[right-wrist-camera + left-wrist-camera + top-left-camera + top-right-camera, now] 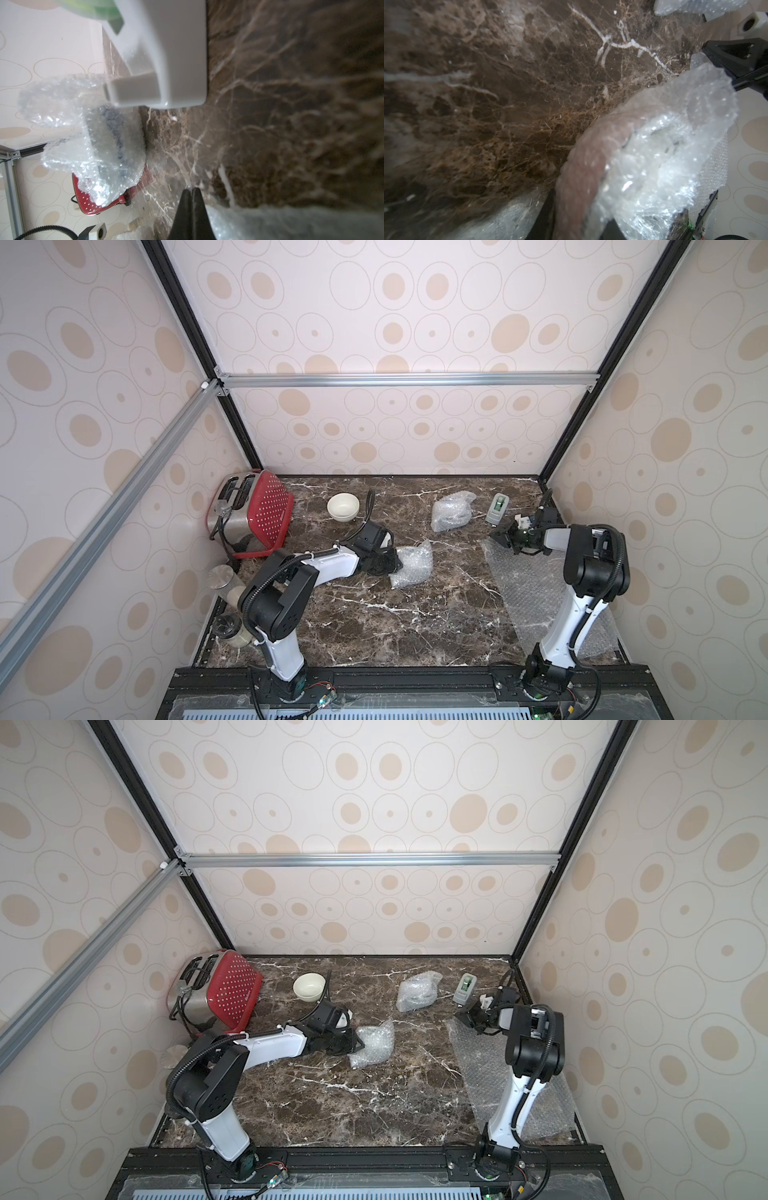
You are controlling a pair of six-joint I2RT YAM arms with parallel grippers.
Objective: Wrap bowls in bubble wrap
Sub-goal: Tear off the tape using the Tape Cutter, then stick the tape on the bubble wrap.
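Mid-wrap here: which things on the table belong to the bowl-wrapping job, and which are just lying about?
Job: cream bowl, unwrapped; near wrapped bundle; far wrapped bundle; flat bubble wrap sheet.
Lying about: toaster; tape dispenser, possibly for sealing; two glass jars.

Toaster (pixel 249 514) sat in bench (pixel 374 626) far-left corner, bowl (pixel 343 508) just right of it. Mid-bench bundle (pixel 411 564) lay centrally, second bundle (pixel 452 512) nearer far edge, tape dispenser (pixel 497 509) toward far-right corner, flat sheet (pixel 523 593) along right edge.
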